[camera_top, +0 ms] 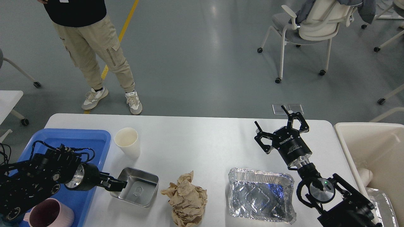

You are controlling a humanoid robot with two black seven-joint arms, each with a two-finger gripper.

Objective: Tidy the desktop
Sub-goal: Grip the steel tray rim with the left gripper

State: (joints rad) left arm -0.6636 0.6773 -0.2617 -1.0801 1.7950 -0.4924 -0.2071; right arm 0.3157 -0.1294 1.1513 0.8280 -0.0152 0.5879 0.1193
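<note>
Left hand [117, 184] clamped on steel tray [135, 186] rim, beside blue tray [68, 135]. Right hand [279, 124] spread wide above table [202, 142], behind foil pan [260, 195].

The white desktop [195, 138] carries a crumpled brown paper [186, 200] near its front edge. Left of the paper sit a steel tin [139, 187], a paper cup [127, 142] and a blue tray [72, 138]; right of it, a foil tray [260, 195].

Left gripper [121, 183] low, seemingly closed, right gripper [275, 123] raised, fingers spread
</note>
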